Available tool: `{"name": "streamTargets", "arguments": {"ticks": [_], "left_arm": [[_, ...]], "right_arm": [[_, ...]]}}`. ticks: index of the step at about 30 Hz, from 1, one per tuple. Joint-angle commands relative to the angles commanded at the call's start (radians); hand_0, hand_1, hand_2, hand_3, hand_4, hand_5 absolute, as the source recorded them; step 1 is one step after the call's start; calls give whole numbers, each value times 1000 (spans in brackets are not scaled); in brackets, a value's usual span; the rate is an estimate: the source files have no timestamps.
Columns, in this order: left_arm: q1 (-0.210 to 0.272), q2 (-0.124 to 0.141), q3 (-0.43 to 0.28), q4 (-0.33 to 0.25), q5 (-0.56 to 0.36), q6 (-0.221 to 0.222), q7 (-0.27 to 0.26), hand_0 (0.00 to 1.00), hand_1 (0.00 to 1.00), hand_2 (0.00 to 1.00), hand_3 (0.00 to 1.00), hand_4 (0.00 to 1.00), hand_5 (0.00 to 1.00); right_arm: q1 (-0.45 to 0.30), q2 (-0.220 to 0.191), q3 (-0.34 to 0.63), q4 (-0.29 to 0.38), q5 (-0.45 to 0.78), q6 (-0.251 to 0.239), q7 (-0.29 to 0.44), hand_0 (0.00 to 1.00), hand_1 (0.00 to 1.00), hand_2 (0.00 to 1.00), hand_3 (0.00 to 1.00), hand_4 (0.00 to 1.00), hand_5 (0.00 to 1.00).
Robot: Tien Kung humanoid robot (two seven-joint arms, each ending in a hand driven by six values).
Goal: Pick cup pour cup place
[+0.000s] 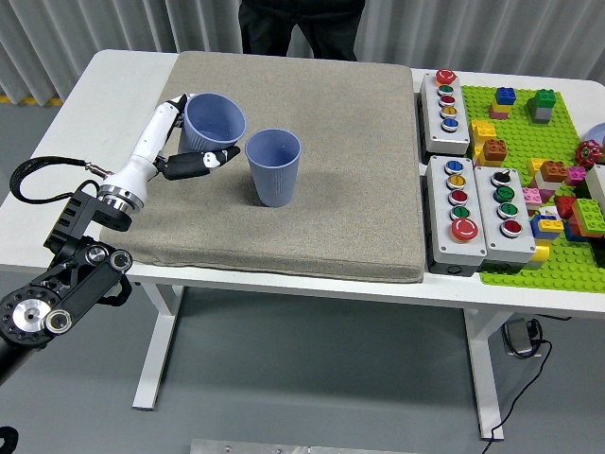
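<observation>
**A:** In the head view, what does your hand do?

**B:** My left hand [185, 142] comes in from the left side and its fingers [210, 159] are wrapped around a blue cup [214, 119]. The cup is held above the grey mat [312, 199], and it leans a little toward the second cup.

**A:** Where is this second cup?

**B:** The second blue cup [274, 166] stands upright on the mat, just beside the one I hold, to its right and a bit nearer to me. I cannot tell if the two rims are touching; they look very close.

**A:** Is there something inside the cups?

**B:** I cannot see any content; both insides look blue only.

**A:** And the other arm?

**B:** My right hand does not show in this view.

**A:** What else is on the white table [113, 113]?

**B:** On the right of the mat there are three grey button boxes [457, 210] with coloured buttons, and a green baseplate [529, 132] with many toy bricks. At the far side a person in dark clothes [299, 26] stands at the table edge.
</observation>
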Motion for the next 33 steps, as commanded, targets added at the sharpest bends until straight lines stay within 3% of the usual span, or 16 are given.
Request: {"name": "streamTargets", "arguments": {"ticks": [13,19,33], "left_arm": [[-88,33,50,8,147,-33,52,559,553,567,585,828,138],[-130,61,73,-10,303,-64,88,555,553,554,582,827,137],[-194,81,124,-36,496,-105,102,544,549,550,575,823,131]], "right_arm": [[7,-2,-4,0,7,-2,0,699,639,597,595,2,272],[8,-4,-5,0,8,-3,0,700,639,597,595,2,269],[12,-5,-6,0,11,-3,-1,699,639,597,595,2,268]]}}
